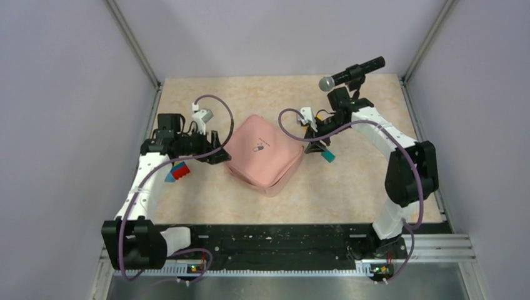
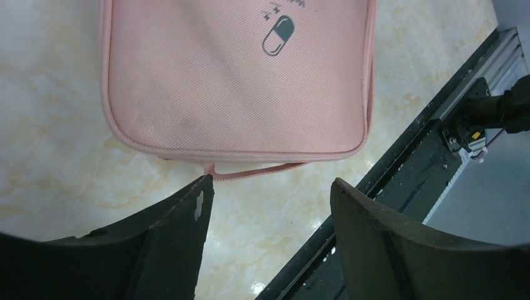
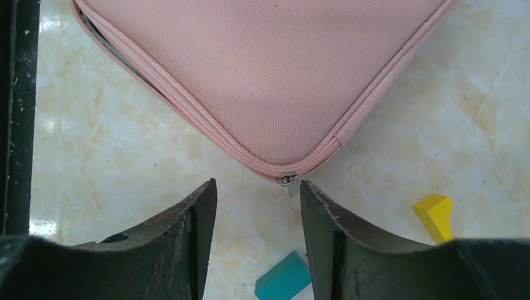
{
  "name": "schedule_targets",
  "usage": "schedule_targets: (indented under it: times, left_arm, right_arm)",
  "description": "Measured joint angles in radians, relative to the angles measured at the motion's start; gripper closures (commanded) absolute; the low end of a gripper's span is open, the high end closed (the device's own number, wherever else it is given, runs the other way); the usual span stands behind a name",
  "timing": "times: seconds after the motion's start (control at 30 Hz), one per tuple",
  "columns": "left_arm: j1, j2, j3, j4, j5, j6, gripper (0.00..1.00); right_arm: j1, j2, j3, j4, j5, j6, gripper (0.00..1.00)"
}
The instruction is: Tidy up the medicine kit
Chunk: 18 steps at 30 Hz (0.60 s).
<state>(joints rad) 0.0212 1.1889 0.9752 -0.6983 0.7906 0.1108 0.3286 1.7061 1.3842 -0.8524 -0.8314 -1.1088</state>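
Note:
The medicine kit (image 1: 262,156), a pink fabric case with a pill logo, lies lid-up in the middle of the table. My left gripper (image 1: 217,152) is at its left side, open. In the left wrist view the kit (image 2: 237,81) fills the top, and a thin pink strap (image 2: 256,172) lies just beyond my left gripper (image 2: 272,184). My right gripper (image 1: 312,147) stands open at the kit's right corner. In the right wrist view the metal zipper pull (image 3: 286,180) at the kit's (image 3: 269,75) corner sits just ahead of my right gripper (image 3: 258,185), untouched. A dark gap shows along the kit's left seam.
A teal block (image 3: 282,278) and a yellow block (image 3: 435,214) lie on the table by my right gripper. Red and blue blocks (image 1: 179,170) sit under my left arm. A black microphone-shaped device (image 1: 351,73) stands at the back right. The black rail (image 1: 281,240) runs along the near edge.

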Motion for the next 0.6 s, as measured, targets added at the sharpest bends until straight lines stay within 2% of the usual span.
schedule_targets:
  times: [0.13,0.3,0.6]
  left_arm:
    - [-0.003,0.001,0.062,-0.060,0.029,0.109,0.27]
    - [-0.004,0.029,0.098,-0.105,0.042,0.173,0.28]
    - [-0.011,0.071,0.126,-0.158,0.052,0.204,0.28]
  right_arm:
    - [-0.009,0.076,0.048,-0.090,-0.005,-0.104,0.52]
    - [-0.027,0.126,0.050,-0.140,-0.004,-0.178,0.53]
    - [-0.032,0.193,0.050,-0.082,0.000,-0.216,0.55]
